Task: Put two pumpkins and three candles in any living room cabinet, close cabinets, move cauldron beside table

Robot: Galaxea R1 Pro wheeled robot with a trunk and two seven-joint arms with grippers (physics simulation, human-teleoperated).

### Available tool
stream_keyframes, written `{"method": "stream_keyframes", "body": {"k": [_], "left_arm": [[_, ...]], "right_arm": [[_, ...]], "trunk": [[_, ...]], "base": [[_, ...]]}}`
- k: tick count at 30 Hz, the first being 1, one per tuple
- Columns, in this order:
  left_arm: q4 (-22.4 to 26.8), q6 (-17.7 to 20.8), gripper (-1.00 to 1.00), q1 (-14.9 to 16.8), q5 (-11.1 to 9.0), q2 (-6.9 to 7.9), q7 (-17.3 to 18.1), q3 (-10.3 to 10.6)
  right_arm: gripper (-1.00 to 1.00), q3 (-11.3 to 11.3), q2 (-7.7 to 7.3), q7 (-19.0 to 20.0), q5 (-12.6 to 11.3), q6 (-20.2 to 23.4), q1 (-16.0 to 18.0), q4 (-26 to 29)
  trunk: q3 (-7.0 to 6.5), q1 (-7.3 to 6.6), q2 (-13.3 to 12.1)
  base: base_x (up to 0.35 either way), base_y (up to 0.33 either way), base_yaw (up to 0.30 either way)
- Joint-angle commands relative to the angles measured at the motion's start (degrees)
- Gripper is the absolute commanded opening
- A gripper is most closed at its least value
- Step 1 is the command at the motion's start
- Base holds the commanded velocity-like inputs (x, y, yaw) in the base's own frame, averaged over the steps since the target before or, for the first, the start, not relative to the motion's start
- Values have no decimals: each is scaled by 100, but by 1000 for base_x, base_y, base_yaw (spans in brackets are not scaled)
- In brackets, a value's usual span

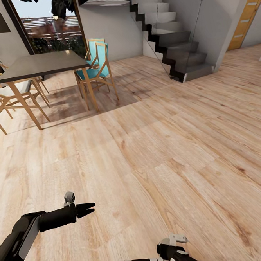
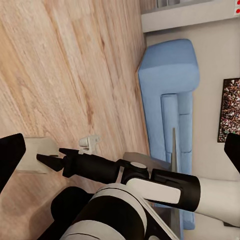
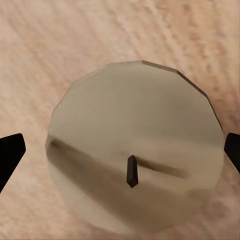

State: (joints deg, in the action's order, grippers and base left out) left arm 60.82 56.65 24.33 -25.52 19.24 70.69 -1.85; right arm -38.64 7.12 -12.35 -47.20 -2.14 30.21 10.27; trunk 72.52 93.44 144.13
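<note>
While the left gripper (image 1: 90, 208) hangs low over the wood floor (image 1: 159, 151) with its two black fingers spread apart and nothing between them, the right wrist view looks straight down on a candle (image 3: 135, 145), its dark wick showing. The right gripper's fingertips (image 3: 10, 155) stand wide apart at either side of the candle, and whether they touch it I cannot tell. Farther off stand a dining table (image 1: 43, 64), a teal chair (image 1: 99, 64) and stairs (image 1: 174, 44); the left wrist view catches a blue sofa (image 2: 170, 100).
</note>
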Motion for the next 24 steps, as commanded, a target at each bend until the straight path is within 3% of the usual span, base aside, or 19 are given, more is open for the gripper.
{"method": "stream_keyframes", "body": {"k": [1,24], "left_arm": [[0,39,100,2,-14,1,6,0],[0,39,100,2,-14,1,6,0]], "right_arm": [[100,-47,2,-27,-61,-16,3,1],[100,-47,9,-101,-62,3,9,1]], "trunk": [[4,-1,2],[4,-1,2]], "base": [[0,0,0],[0,0,0]]}}
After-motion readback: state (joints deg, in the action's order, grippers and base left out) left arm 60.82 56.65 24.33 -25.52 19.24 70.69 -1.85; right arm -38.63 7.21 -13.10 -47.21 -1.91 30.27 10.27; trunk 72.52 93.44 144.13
